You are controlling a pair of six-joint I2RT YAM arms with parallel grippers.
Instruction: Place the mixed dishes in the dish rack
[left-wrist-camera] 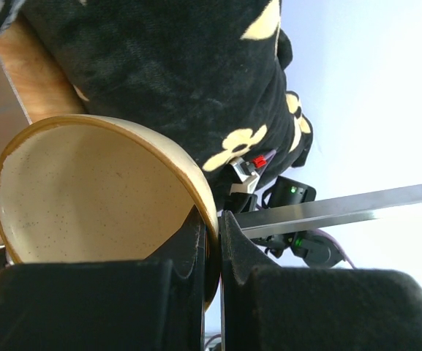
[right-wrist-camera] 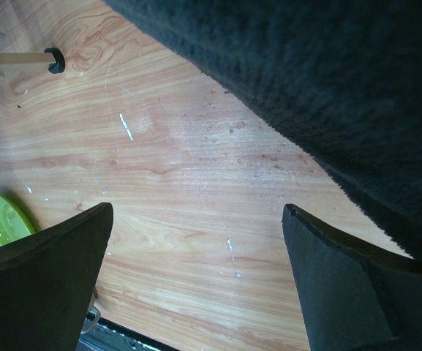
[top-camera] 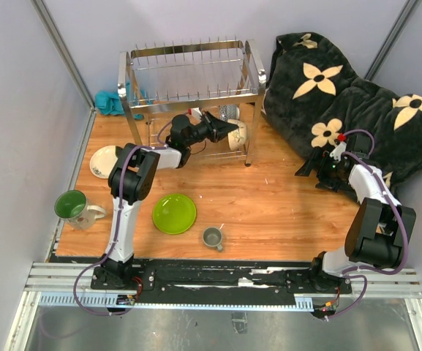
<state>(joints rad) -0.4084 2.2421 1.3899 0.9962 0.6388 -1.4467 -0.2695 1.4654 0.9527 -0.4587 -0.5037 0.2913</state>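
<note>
Top external — two plates [top-camera: 174, 213] [top-camera: 105, 161], two mugs [top-camera: 74, 208] [top-camera: 212, 237] — one cream-yellow bowl [top-camera: 238, 134]

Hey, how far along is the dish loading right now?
Done: little, if anything; the rack shows no dishes on its top tier. In hand: the left gripper pinches the rim of the cream bowl by the lower tier. Left on the table: green plate, cream plate, grey mug, white mug. The right gripper is open, idle.

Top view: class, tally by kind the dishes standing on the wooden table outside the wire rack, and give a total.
Plates: 2, lime-green plate and cream plate
Mugs: 2, small grey mug and white mug with green inside
Bowls: 0, cream-yellow bowl held by left gripper
Total: 4
</note>
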